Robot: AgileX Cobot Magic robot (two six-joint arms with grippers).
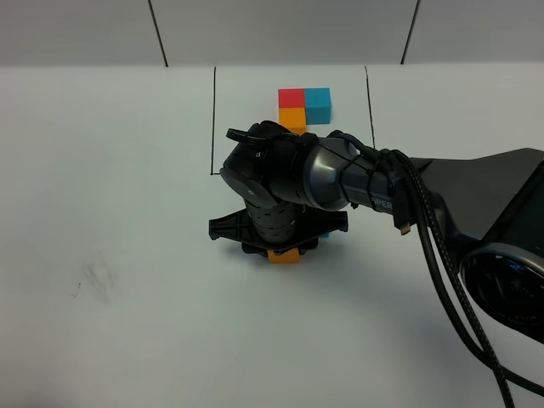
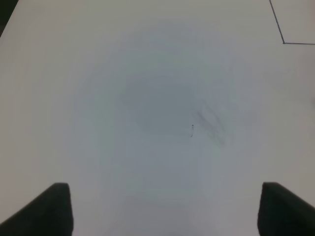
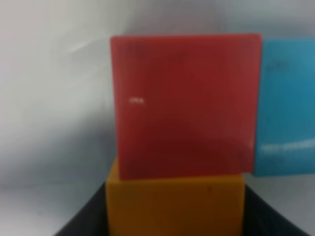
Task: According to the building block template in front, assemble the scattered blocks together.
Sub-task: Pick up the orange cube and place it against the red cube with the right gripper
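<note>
Right claw (image 1: pixel 283 246) is clamped on the small orange plastic cube (image 3: pixel 174 204), butting it against the red cube (image 3: pixel 184 103) beside the light blue cube (image 3: pixel 288 105), matching the black-framed three-cube template (image 1: pixel 303 106) at 12 o'clock on the white counter (image 1: pixel 102 170). Left claw (image 2: pixel 162 206) hangs wide, empty.

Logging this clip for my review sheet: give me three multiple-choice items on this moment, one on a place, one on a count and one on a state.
1. In the high view, where is the loose orange cube?
A) at the far right edge
B) under the right gripper
C) at the far left edge

2. How many cubes does the right wrist view show?
A) one
B) two
C) three

3. How do the left fingers stand?
A) open over bare table
B) shut on a cube
C) shut tight, empty

Key:
1 B, its orange edge peeks out beneath the gripper.
2 C, a red cube, a blue cube and the orange one.
3 A, they stand wide apart with nothing between them.
</note>
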